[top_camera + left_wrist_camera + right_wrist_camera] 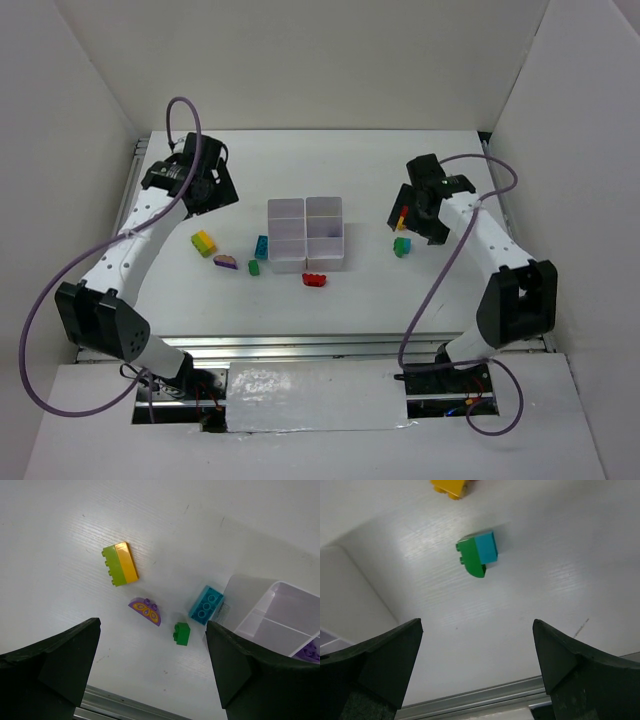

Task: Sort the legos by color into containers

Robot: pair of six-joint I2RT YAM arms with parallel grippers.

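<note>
Left wrist, left fingers (50, 665) wide, teal brick (206, 605) beside containers (245, 595), right fingers (375, 660) wide over green-blue brick (479, 554)

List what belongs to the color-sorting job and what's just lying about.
Job: container block, green-yellow brick, purple half-round, teal brick, small green brick, red brick, green-teal piece.
Lying about: purple cable, metal rail, silver patch.

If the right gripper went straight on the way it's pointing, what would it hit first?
Probably the green and blue brick, which lies centred ahead of the open right gripper, though depth is unclear.
</note>
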